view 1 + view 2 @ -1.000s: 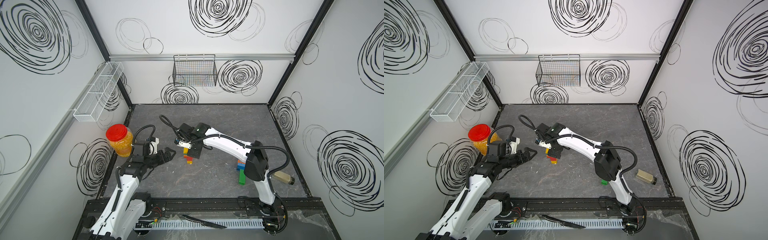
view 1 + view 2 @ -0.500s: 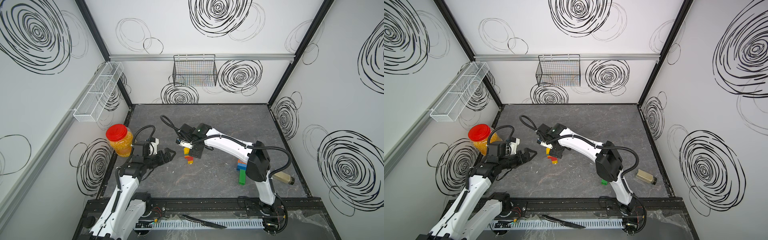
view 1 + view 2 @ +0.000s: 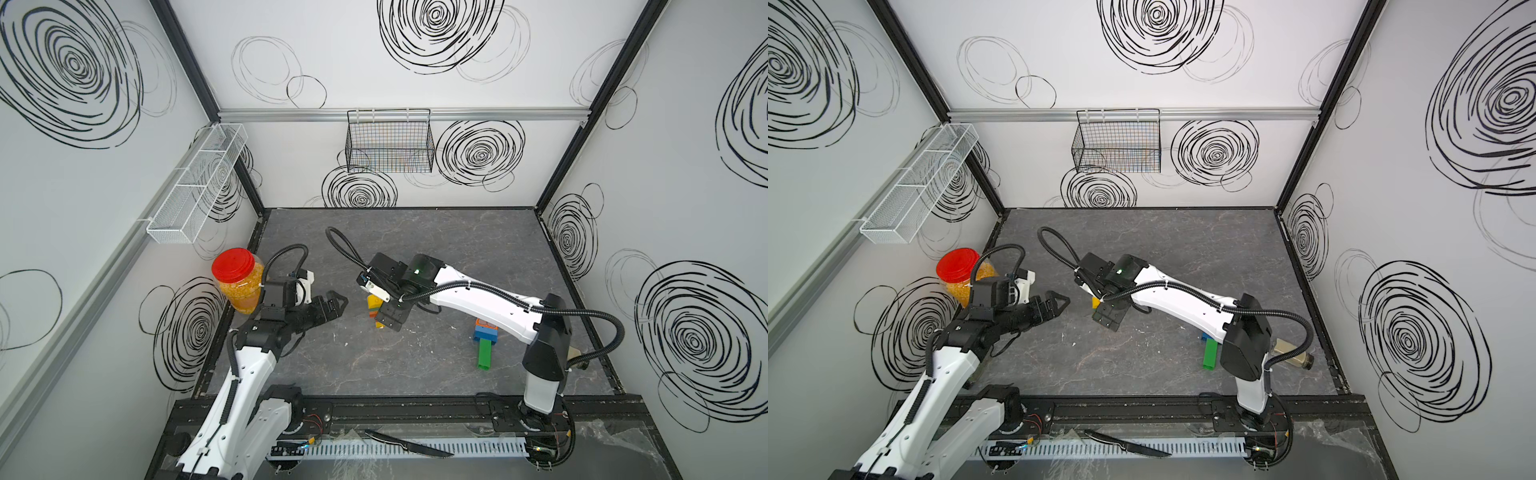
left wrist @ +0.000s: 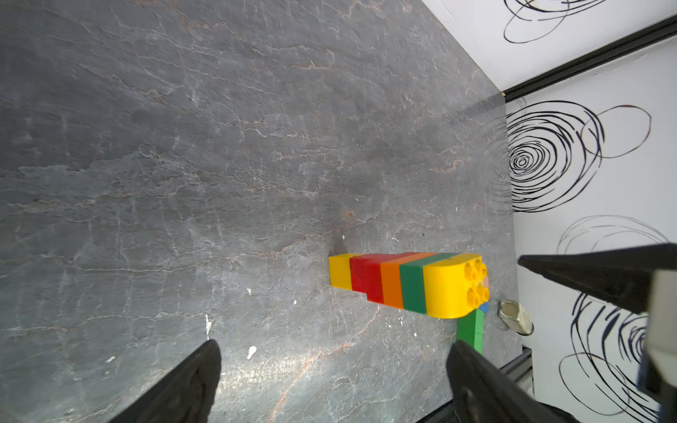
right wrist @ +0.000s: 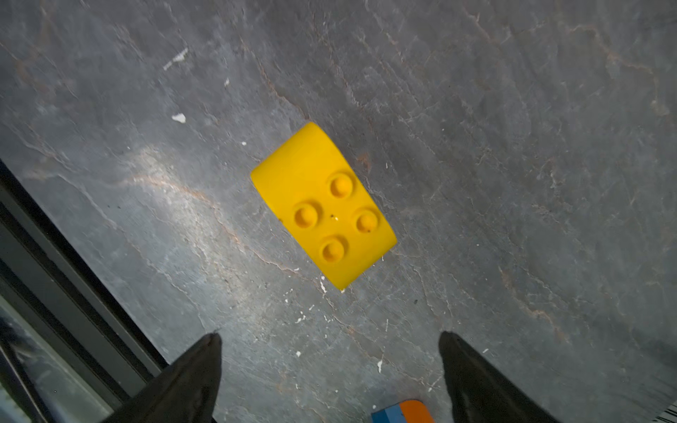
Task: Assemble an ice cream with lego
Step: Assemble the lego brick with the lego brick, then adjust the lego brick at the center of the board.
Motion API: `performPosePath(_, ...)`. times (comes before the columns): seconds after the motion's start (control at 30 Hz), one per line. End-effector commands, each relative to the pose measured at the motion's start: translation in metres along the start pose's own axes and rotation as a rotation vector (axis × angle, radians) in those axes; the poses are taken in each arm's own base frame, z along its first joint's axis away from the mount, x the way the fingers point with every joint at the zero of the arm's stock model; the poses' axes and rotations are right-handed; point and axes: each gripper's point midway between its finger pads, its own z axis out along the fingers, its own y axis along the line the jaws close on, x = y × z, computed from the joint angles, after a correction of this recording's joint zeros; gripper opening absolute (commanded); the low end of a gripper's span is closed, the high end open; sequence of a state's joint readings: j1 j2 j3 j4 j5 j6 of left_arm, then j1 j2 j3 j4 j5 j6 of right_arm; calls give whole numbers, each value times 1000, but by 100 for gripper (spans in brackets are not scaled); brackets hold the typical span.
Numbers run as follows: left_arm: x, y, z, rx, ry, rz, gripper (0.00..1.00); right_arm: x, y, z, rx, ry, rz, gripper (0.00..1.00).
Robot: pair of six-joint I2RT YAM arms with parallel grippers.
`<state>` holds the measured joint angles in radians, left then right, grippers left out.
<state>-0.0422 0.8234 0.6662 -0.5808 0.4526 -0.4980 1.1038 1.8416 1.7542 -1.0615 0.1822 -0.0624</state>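
Lego tower (image 4: 406, 284) of yellow, red, orange and green studded plastic bricks stands on the grey marbled table (image 3: 415, 374), rounded yellow cap up. I see my right gripper (image 5: 329, 335) above it, jaws wide, empty; left gripper (image 4: 329, 344) likewise wide nearby. Red-lidded clear jar (image 3: 239, 282) holds yellow grains.

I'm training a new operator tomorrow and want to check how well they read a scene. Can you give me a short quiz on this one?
1. True or false: the right gripper is shut on the lego tower.
2. What colour is the tower's rounded top brick? A red, B yellow, C blue.
3. Fill in: the left gripper is ____ and holds nothing.

Key: 1 false, its jaws stand wide apart above the tower; 2 B; 3 open.
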Motion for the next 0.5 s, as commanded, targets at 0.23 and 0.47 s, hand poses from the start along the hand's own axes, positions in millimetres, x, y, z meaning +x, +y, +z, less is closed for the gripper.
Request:
performPosePath(0.23, -21, 10, -13, -67, -91, 25, 99, -47, 16, -38, 95, -425, 442, 100)
performPosePath(0.47, -20, 14, -19, -76, -112, 13, 99, -43, 25, -43, 45, -624, 596, 100)
